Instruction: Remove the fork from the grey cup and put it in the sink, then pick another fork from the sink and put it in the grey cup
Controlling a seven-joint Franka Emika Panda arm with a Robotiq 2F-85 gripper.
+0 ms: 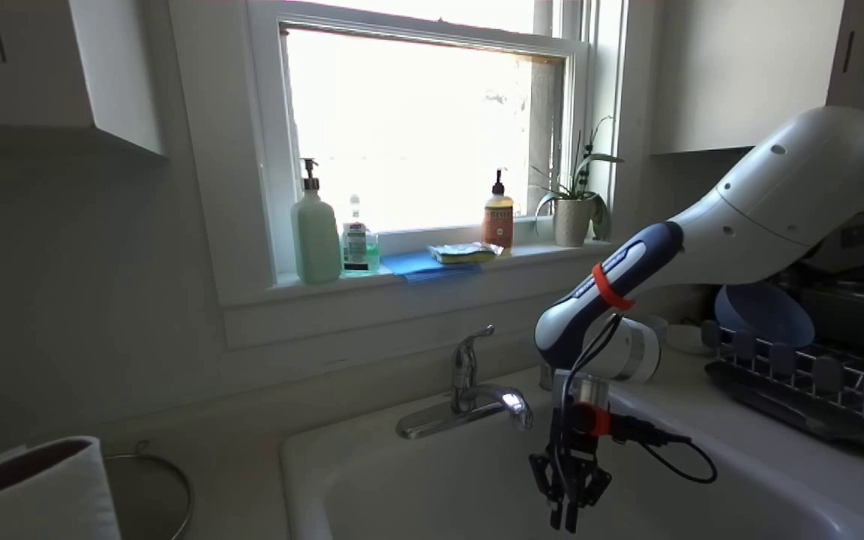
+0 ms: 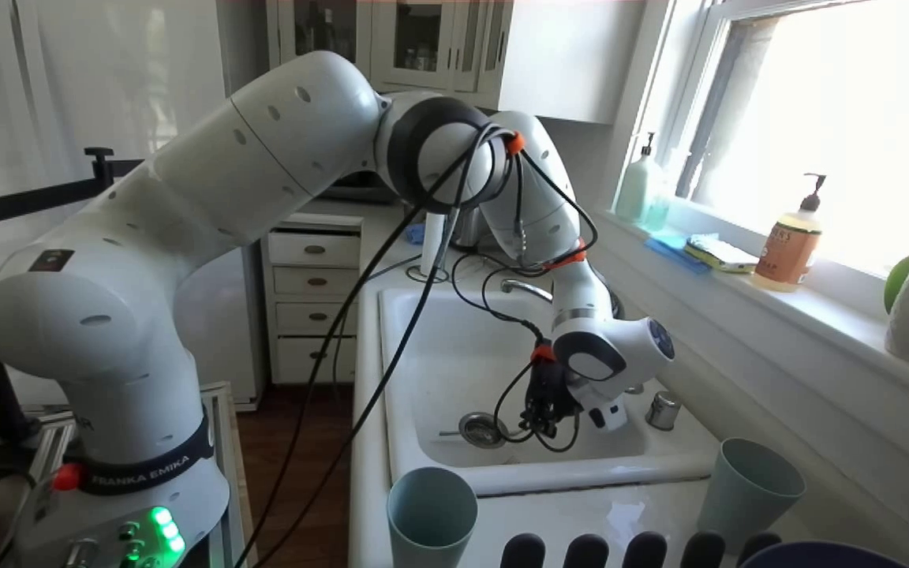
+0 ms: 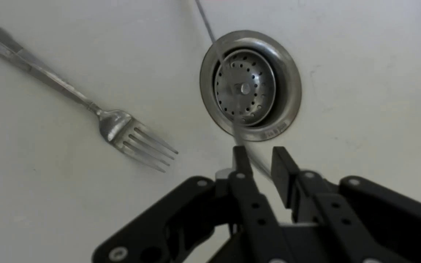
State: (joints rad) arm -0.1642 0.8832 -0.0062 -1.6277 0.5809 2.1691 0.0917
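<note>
Tool point(image 3: 260, 157) was held slightly parted over the sink point(image 2: 454, 355); fork point(image 3: 111, 121) was seen near drain point(image 3: 251, 79), thin blurred rod point(image 3: 206, 22) across it.

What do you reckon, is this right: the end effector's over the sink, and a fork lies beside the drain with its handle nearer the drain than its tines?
Not quite: you have the fork the wrong way round. In the wrist view its tines, not its handle, are nearer the drain. It does lie beside the drain, and the end effector is over the sink.
</note>
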